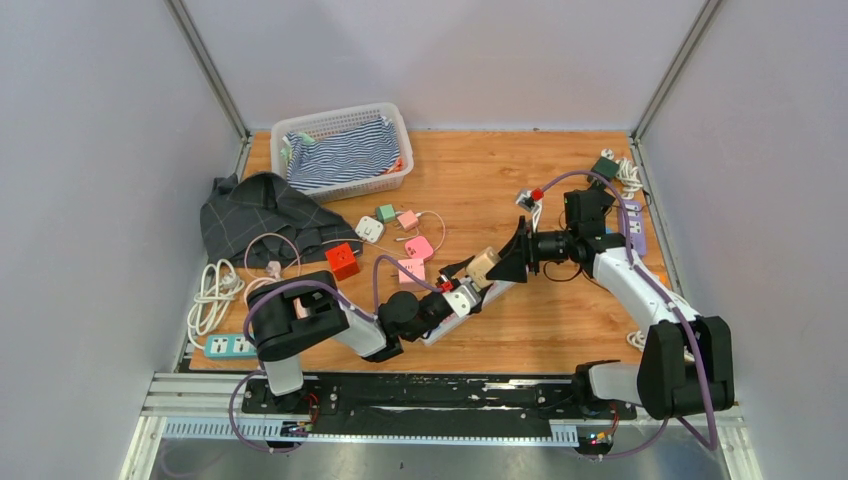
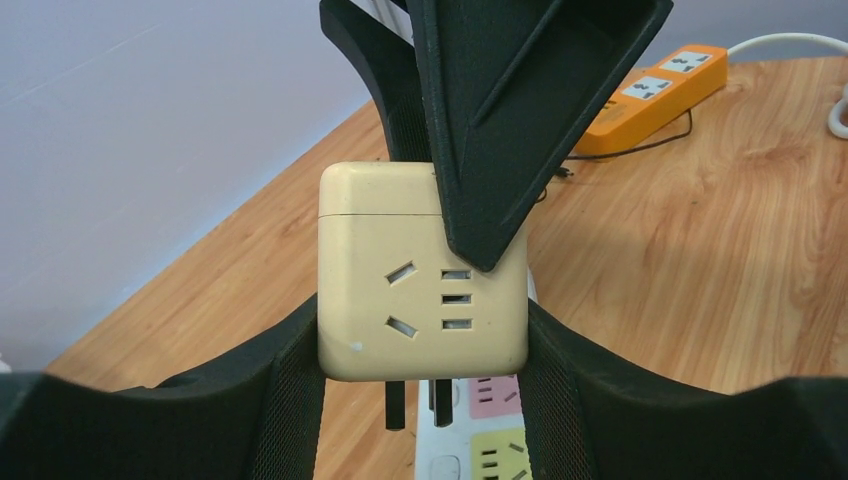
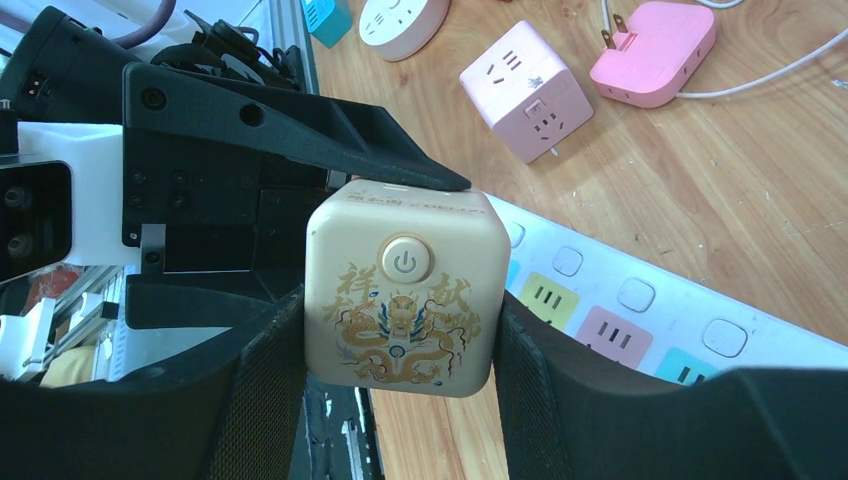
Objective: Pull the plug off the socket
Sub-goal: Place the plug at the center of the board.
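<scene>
i had the left end effector [image 2: 423, 330] and right end effector [image 3: 398, 310] both gripping the plug [image 1: 483, 266], strip [image 2: 492, 455] at its six o'clock.

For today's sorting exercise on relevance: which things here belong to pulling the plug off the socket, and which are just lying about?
Job in hand: cream cube plug, white power strip, left gripper, right gripper.
Lying about: pink cube, orange power strip, basket, dark garment, red cube.
</scene>
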### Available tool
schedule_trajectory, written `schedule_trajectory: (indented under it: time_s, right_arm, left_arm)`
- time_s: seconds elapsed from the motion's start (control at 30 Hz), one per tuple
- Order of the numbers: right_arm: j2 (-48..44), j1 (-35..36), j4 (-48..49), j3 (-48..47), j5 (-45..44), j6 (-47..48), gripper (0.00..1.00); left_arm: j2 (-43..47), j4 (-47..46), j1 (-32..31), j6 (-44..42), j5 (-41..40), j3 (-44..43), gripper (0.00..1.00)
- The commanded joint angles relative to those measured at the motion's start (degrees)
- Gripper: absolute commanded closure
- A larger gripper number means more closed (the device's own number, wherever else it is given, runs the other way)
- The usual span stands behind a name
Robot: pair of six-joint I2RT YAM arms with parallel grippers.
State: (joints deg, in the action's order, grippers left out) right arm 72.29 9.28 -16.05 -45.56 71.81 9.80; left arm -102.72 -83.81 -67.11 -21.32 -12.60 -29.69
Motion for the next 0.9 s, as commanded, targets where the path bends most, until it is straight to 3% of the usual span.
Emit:
schedule_trajectory:
  time_s: [0.0, 0.07, 0.23, 0.4, 0.5, 0.7, 0.87]
  right_arm:
    - [0.3, 1.7, -1.1, 0.1, 1.3, 1.1, 1.00]
    - [0.2, 1.9, -1.7, 0.0, 0.3, 1.2, 0.95]
    - [-0.3, 1.9, -2.1, 0.0, -0.4, 1.5, 0.52]
    - [-0.5, 1.9, -3.7, -0.6, -0.6, 2.9, 0.28]
    - [-0.6, 1.9, -5.2, -1.1, -0.2, 4.8, 0.01]
    - [-0.9, 1.7, -7.6, -2.0, -0.1, 7.5, 0.00]
    - [-1.6, 0.8, -8.9, -2.4, -1.1, 9.2, 0.00]
  left_arm:
    - [1.0, -1.7, 0.1, 2.4, -2.4, 0.2, 1.00]
    - [1.7, -1.3, 0.1, 3.7, -2.1, 0.8, 1.00]
    - [2.5, -2.8, 0.1, 6.2, -1.6, 3.3, 1.00]
    - [3.7, -2.8, 0.1, 8.5, -2.0, 6.0, 1.00]
    - [4.5, -2.5, 0.1, 10.5, -2.1, 7.7, 1.00]
    - [6.2, -0.4, 0.9, 17.3, -2.0, 9.9, 1.00]
    - [12.5, 7.4, 6.5, 29.9, 1.4, 11.8, 1.00]
